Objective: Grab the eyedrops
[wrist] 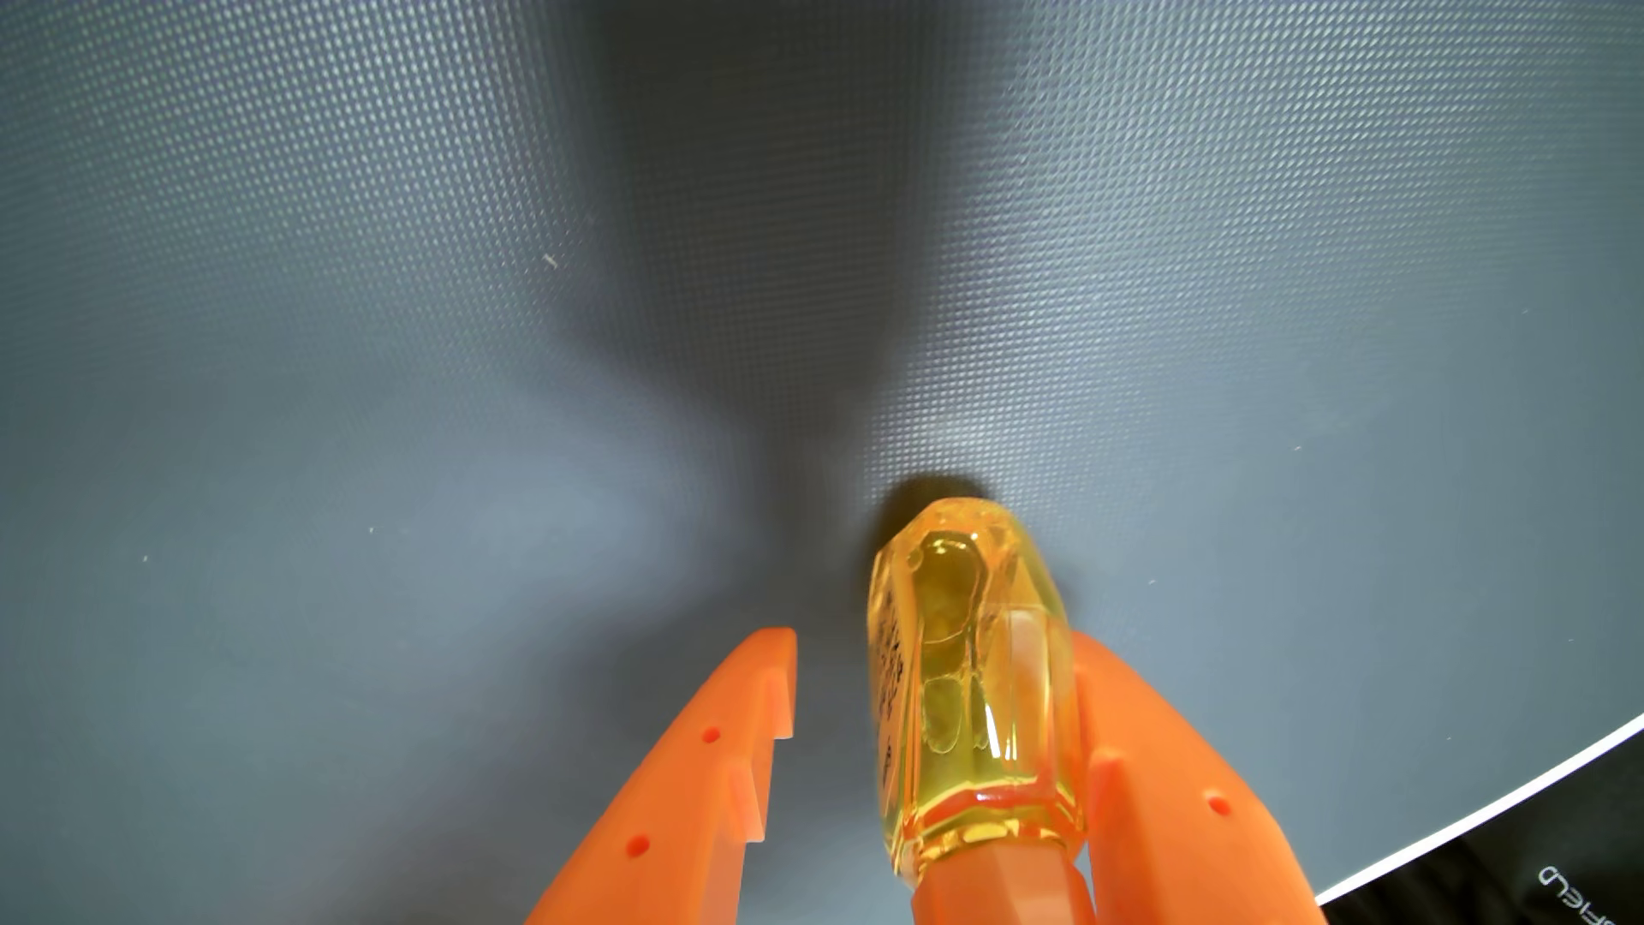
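The eyedrops bottle [970, 694], clear yellow plastic with an orange cap nearest the camera, sits between the orange fingers of the tool [934, 640], touching the right finger in the wrist view while the left stands apart, so the tool is spread and not yet clamped. It looks light, rigid and slick; the flat sides of the body seem the surest hold. Around it lies bare grey textured tabletop [356, 356], with a dark mat [1530, 872] at the lower right corner; nothing obstructs.
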Available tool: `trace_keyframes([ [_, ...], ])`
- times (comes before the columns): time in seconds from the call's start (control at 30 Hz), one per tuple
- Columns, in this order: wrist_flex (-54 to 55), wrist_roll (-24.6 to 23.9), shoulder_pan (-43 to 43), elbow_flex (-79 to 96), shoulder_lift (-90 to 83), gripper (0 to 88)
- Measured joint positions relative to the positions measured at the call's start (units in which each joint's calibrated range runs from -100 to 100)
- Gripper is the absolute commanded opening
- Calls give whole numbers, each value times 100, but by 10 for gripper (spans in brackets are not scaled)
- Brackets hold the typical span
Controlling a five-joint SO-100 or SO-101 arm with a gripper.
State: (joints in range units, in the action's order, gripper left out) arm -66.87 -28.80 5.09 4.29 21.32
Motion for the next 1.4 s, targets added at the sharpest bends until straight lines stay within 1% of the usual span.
trace_keyframes([
  [0.27,17,5,0,0,0,153],
  [0.57,401,73,-112,343,0,146],
  [0.9,488,73,-120,352,0,11],
  [1.2,488,73,-120,352,0,6],
  [1.33,480,262,-120,352,0,5],
  [1.4,471,434,-120,289,0,5],
])
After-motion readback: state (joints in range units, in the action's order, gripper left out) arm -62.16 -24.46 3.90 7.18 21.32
